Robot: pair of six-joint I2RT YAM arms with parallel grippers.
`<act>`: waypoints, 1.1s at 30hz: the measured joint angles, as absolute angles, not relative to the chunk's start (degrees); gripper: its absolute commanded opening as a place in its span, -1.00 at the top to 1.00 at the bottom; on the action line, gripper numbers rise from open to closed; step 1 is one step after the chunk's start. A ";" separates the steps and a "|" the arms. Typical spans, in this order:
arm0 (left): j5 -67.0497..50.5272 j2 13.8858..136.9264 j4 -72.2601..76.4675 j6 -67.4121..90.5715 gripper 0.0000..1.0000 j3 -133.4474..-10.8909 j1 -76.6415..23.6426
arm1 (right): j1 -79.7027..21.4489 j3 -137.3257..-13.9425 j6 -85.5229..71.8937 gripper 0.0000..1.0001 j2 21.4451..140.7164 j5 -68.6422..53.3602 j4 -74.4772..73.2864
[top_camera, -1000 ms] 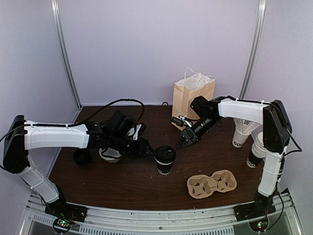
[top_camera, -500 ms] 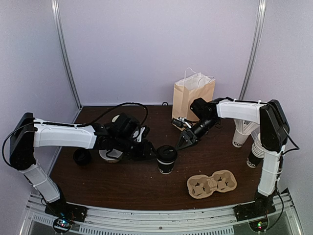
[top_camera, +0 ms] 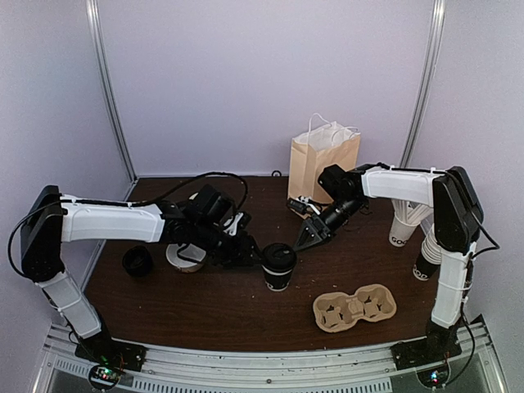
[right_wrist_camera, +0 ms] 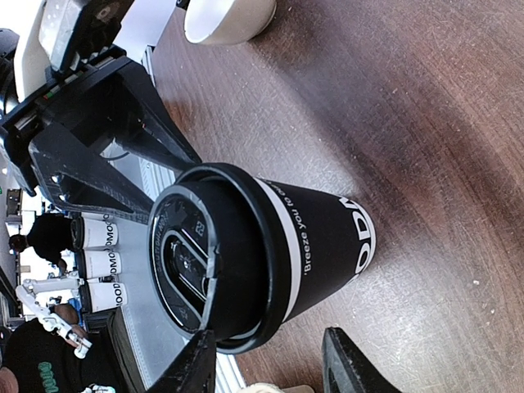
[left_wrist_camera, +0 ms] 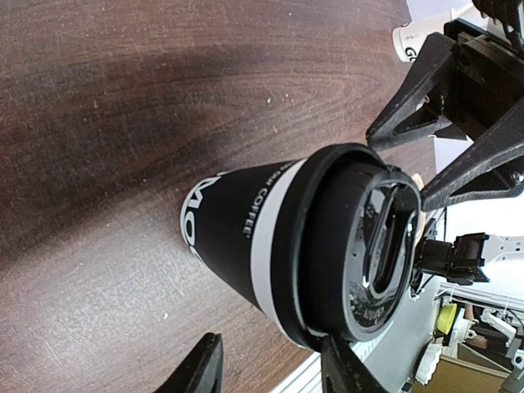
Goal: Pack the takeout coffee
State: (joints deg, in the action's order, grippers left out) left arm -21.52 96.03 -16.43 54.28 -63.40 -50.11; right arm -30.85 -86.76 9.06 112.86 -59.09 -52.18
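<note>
Tabletop (top_camera: 205, 311) holds takeout coffee (top_camera: 277, 266) between left tool (top_camera: 252, 252), right tool (top_camera: 304, 240)

A: What stands at the back?
B: A brown paper bag (top_camera: 323, 164) with white handles; it is upright, near the wall.
A: And nearer?
B: A cardboard cup carrier (top_camera: 354, 307) lies flat on the dark wooden table (top_camera: 213, 311), wells facing up; stacked paper cups (top_camera: 403, 229) lean at the right edge; at the left sits a cream mug (top_camera: 182, 257), a small black round thing (top_camera: 137, 261) just beside it.
</note>
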 measured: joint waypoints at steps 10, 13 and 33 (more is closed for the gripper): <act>-22.35 97.19 -19.97 51.88 0.13 -65.19 -49.80 | -32.14 -86.37 10.02 0.11 111.83 -55.70 -51.83; -23.20 98.26 -20.86 50.59 0.13 -65.82 -49.56 | -32.99 -85.47 10.02 0.13 110.13 -52.71 -51.33; -22.33 100.16 -24.40 45.36 0.13 -67.20 -49.08 | -33.43 -87.07 9.23 0.10 111.98 -54.50 -52.97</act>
State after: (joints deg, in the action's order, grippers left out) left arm -22.33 100.16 -24.40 45.36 -67.20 -49.08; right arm -33.43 -87.07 9.23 111.98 -54.50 -52.97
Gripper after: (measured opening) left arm 0.438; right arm 0.446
